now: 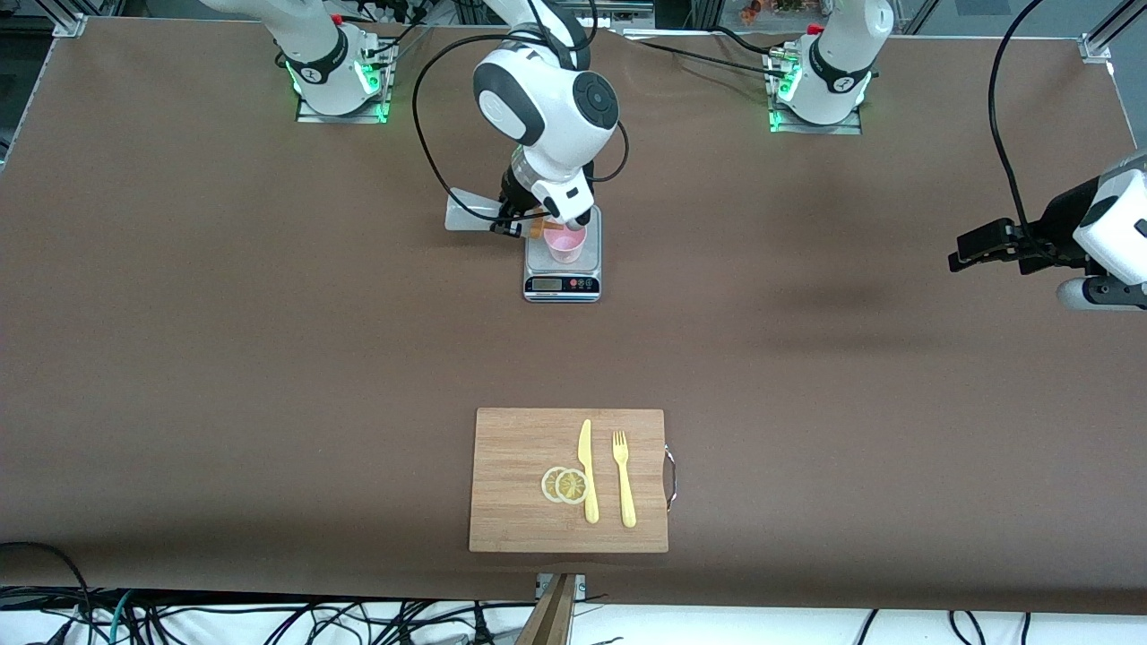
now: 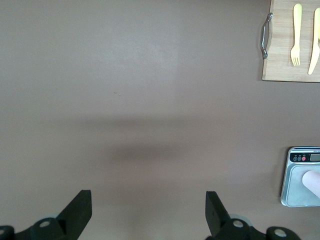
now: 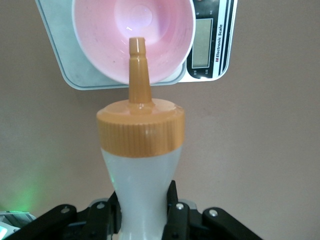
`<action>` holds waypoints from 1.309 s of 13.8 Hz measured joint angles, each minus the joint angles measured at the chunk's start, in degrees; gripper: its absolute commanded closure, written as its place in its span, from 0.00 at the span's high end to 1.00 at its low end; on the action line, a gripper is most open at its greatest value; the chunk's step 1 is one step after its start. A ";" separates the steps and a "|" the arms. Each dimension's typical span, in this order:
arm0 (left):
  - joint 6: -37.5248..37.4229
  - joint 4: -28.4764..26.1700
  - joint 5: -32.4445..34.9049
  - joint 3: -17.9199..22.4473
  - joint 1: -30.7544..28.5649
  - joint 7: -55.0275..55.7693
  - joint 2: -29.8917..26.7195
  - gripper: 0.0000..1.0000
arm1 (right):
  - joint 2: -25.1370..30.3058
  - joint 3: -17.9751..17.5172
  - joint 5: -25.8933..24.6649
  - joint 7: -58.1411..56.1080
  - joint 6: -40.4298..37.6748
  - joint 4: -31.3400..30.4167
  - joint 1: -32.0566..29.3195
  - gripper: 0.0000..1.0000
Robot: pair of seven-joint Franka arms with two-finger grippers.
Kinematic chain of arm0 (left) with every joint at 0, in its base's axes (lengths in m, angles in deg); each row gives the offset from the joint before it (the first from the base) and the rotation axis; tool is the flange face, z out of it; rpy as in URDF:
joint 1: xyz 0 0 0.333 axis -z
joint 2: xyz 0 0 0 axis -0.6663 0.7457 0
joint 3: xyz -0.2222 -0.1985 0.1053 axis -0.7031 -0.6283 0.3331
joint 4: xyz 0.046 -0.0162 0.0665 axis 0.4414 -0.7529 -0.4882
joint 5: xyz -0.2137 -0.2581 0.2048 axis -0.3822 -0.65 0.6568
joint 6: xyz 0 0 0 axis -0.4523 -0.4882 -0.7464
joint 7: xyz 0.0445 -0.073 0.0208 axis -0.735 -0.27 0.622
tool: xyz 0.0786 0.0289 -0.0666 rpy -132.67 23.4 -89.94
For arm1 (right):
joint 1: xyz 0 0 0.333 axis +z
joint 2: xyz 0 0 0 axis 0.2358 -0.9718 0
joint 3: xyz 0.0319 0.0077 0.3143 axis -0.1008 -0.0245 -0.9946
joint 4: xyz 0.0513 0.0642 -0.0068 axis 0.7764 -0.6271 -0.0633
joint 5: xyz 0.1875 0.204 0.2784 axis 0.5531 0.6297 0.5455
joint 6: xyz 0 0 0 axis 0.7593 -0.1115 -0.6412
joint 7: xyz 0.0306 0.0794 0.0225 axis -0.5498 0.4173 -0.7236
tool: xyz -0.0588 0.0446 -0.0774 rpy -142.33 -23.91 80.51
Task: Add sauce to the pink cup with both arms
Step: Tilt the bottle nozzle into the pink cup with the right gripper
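Pink cup [image 1: 566, 244] stands on the scale [image 1: 562, 282], mid-table. The right gripper [image 3: 145, 212] pinches the sauce [image 3: 141, 150], its nozzle over the cup's rim. The left gripper [image 2: 147, 210] waits spread over bare table near its end's edge.

Two white jointed arms [image 1: 547, 98], glossy shells, rounded housings. Black rings at the joints; a black round cap on the side of the right arm's big elbow housing. Black cables looping from the bases along the links, one hanging in a wide arc beside the right arm. Bases [image 1: 340, 67] bolted to metal plates, ringed in green light, small red fittings on top. Left arm [image 1: 1107, 233] ending in a white wrist block and a black claw [image 1: 963, 258]. Left claw's fingers [image 2: 79, 207] black, angular, wedge-shaped, with round pale screws at the roots. Right claw [image 3: 145, 210] black too, silver screw heads on its body.
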 measured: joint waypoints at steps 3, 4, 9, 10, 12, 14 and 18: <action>0.00 0.00 0.00 0.00 0.00 0.00 0.00 1.00 | 0.05 0.02 -1.09 0.31 -1.23 0.05 0.37 0.18; 0.00 0.00 0.00 0.00 0.00 0.00 0.00 1.00 | 0.14 0.02 -1.49 0.35 -1.92 0.08 0.60 0.18; 0.00 0.00 0.00 0.00 0.00 0.00 0.00 1.00 | 0.28 0.03 -1.94 0.55 -3.20 0.38 1.12 0.17; 0.00 0.00 0.00 0.00 0.00 0.00 0.00 1.00 | 0.28 0.04 -1.96 0.55 -3.28 0.40 1.12 0.17; 0.00 0.00 0.00 0.00 0.00 0.00 0.00 1.00 | 0.28 0.05 -1.98 0.56 -3.52 0.40 1.12 0.17; 0.00 0.00 0.00 0.00 0.00 0.00 0.00 1.00 | 0.28 0.05 -1.99 0.56 -3.59 0.41 1.13 0.16; 0.00 0.00 0.00 0.00 0.00 0.00 0.00 1.00 | 0.28 0.06 -2.00 0.57 -3.67 0.41 1.13 0.16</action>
